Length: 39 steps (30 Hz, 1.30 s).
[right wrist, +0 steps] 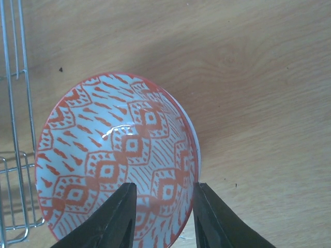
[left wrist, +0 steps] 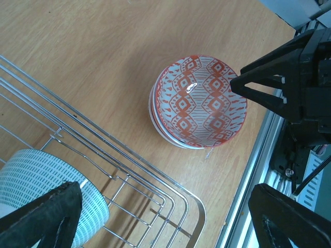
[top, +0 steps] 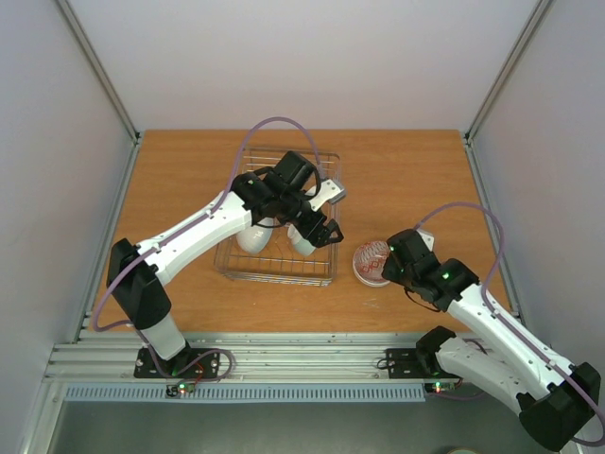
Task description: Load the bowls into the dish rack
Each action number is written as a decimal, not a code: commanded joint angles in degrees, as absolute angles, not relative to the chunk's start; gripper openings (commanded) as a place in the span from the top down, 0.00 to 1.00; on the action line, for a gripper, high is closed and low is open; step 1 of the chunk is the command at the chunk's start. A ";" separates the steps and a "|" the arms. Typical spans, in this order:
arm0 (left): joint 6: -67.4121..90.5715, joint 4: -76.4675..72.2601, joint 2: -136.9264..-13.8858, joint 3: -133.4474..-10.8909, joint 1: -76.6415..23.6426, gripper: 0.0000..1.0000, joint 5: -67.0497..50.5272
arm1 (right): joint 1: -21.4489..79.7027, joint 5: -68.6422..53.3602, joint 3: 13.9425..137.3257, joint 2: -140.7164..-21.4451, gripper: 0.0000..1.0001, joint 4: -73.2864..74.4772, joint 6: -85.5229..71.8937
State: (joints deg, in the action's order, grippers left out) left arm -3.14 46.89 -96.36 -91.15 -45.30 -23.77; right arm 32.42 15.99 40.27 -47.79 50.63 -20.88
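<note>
The right pincer [right wrist: 164, 188] is seen parted, jaws astride the rim of the orange-patterned bowl [right wrist: 114, 155], stacked on a lower bowl [left wrist: 153, 111] on the bench [top: 416, 180]. From above, the bowl lies at its nine o'clock, the dish rack [top: 274, 278] beyond; the left pincer [left wrist: 166, 188], released, is farther off.

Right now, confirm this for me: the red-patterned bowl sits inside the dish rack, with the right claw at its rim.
Not right on one count. The red-patterned bowl is not inside the dish rack; it sits on the table beside the rack, as the top external view shows. The rest holds: the right claw is at its rim.
</note>
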 commanded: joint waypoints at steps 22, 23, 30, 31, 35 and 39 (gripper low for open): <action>-4.04 46.08 -95.23 -91.62 -45.27 0.12 -22.50 | 32.41 16.11 36.10 -46.00 0.91 50.79 -23.62; -4.04 46.06 -95.30 -91.54 -45.32 0.12 -22.50 | 32.43 16.41 36.16 -45.45 0.96 51.06 -23.57; -4.39 46.14 -95.31 -91.57 -45.27 0.12 -22.48 | 32.43 18.52 38.34 -39.17 0.99 53.79 -21.91; -4.39 46.27 -95.28 -91.72 -45.29 0.12 -22.50 | 32.43 18.63 38.98 -38.20 0.99 53.90 -21.23; -4.83 47.53 -95.01 -92.97 -45.30 0.09 -22.81 | 32.43 18.60 41.25 -33.94 0.99 51.79 -17.62; -7.61 50.21 -93.00 -94.59 -45.25 0.01 -24.51 | 32.42 15.99 40.99 -27.35 0.99 46.05 -12.89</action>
